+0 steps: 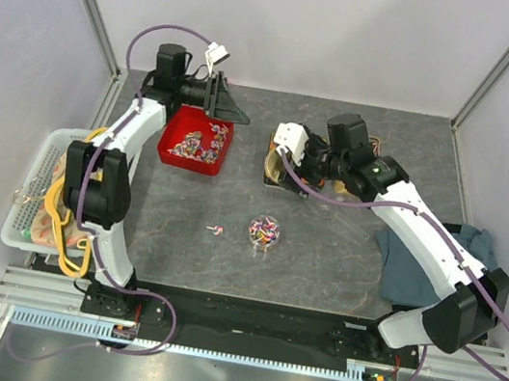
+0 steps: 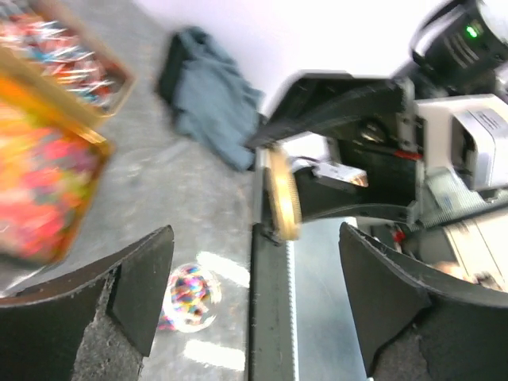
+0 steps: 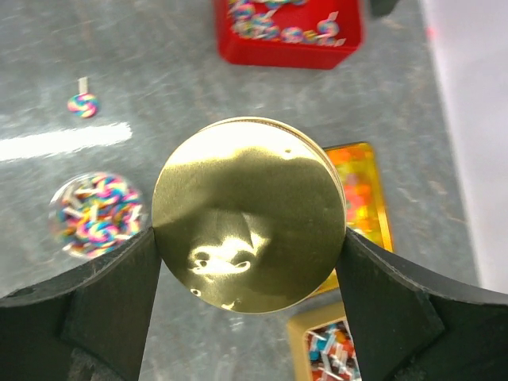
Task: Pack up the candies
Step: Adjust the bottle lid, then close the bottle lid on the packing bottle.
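Your right fingers (image 3: 103, 317) grip the gold lid (image 3: 248, 230) by its rim. Left fingers (image 2: 119, 317) released, spread wide. Candies (image 3: 99, 213) in clear jar (image 3: 54, 226) left of right fingers — more in red tray (image 3: 278, 55) ahead.

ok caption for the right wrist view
Right gripper holding a gold lid, candies in a red tray and a clear jar beyond.

My bench (image 1: 338, 278) is open along its near edge; a red tray (image 1: 189, 163) blocks the far left corner, a blue cloth (image 1: 418, 267) the right edge, candies (image 1: 263, 232) the middle.
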